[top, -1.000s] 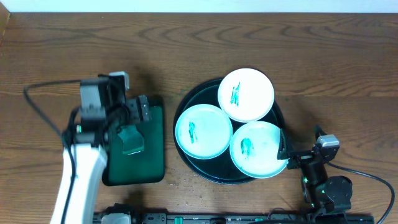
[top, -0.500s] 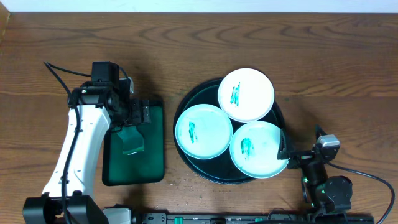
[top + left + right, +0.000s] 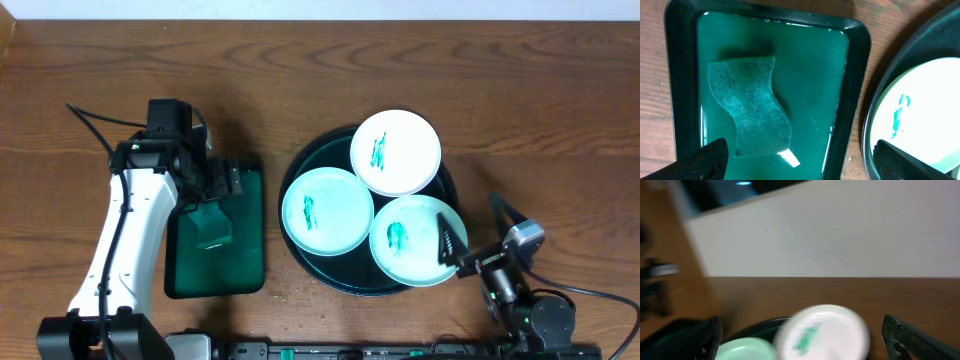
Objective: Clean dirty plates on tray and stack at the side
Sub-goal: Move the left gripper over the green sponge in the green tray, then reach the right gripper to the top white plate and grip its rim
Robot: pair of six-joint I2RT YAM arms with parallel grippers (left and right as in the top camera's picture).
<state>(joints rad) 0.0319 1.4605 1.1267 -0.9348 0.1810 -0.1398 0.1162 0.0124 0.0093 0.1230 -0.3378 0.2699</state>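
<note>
Left gripper [image 3: 801,161]: released, fingers spread wide, nothing between them. Hanging over the rectangular tray [image 3: 856,75], no contact visible. Just ahead of it, nearer the finger on the left of the wrist view, a dark green sponge [image 3: 749,112] lying flat on the green bottom of that tray. On the other finger's side, past the rectangular tray's rim, the edge of the round tray [image 3: 300,165]. Inside that edge, the closest plate [image 3: 327,210], teal smear up.

Right gripper [image 3: 470,226]: likewise released, fingers well apart, grasping nothing. From overhead, one dark finger reaching across the rim of the near plate [image 3: 405,240]; touching or hovering, cannot tell. Other finger outside the round tray, above bare bench [image 3: 520,110]. Straight beyond the near plate from this gripper, the far plate [image 3: 395,152], jutting over the round tray's far rim. Off to this gripper's left and well apart from it, the plate closest to the left gripper.

All three plates crowded edge to edge in the round tray, each with a teal-green smear. Right wrist view blurred: two pale plates dimly ahead, low between the two finger tips.
</note>
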